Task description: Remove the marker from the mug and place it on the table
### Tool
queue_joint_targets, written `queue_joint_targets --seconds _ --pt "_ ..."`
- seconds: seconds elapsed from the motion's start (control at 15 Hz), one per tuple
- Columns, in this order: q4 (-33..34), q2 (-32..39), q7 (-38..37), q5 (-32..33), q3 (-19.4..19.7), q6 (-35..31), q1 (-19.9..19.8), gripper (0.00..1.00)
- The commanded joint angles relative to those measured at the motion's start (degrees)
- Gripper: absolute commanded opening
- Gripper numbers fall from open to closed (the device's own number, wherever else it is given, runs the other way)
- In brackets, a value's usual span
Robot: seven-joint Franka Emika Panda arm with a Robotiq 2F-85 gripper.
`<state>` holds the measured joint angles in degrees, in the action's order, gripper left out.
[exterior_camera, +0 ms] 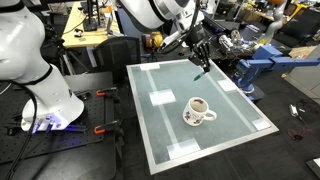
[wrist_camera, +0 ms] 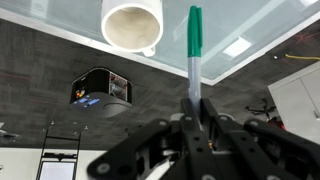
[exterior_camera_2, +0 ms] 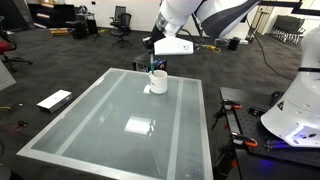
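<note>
Cluttered workbenches (exterior_camera: 88, 30) fill the lab behind your table (exterior_camera: 240, 112). Your marker (wrist_camera: 195, 45), green with a paler barrel, is clear of the mug and in the air, over the far part of the pale tabletop. Your gripper (wrist_camera: 194, 105) pinches its back end, fingers pressed tight on the barrel, with the tip pointing down toward the table. The white mug (exterior_camera: 198, 110) stands upright near the table's middle, well apart from the marker; in the wrist view it lies to the marker's left.

Both exterior views overlook the table (exterior_camera: 235, 105) (exterior_camera_2: 110, 100) from seemingly opposite sides; wrist view sits close.
</note>
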<state>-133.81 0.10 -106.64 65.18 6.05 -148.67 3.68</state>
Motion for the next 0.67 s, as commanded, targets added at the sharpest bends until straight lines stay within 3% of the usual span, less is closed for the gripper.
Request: queue_joint_targets --seconds 0.0,0.6 --pt "-1.5 -1.5 11.6 -10.3 -3.4 -1.6 -0.8 0.03" --pt "1.1 2.1 50.0 -46.6 -10.4 2.4 2.3 0.03"
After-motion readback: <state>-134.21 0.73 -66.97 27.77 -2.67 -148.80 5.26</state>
